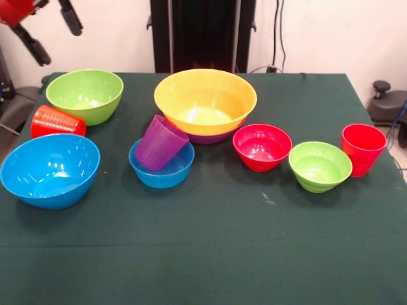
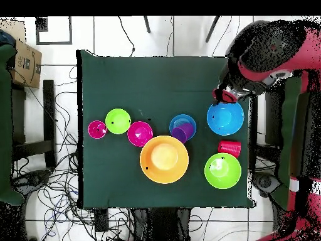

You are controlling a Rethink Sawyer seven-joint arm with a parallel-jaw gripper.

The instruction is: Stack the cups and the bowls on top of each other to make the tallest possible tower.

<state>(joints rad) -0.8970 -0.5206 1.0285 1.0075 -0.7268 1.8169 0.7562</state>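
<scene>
Green table (image 1: 222, 254) — fingers (image 1: 54, 32) spread wide, empty, well above the tipped red cup (image 1: 57, 121).

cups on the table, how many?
3. Red cup on its side between the large green and large blue bowls; purple cup tilted in the small blue bowl; red cup upright beside the small green bowl.

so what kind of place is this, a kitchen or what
Not a kitchen: most likely a robotics lab. A table under green cloth holds plastic bowls and cups, a red and black robot arm hangs over one side, loose cables cover the tiled floor, and a cardboard box sits alongside.
</scene>
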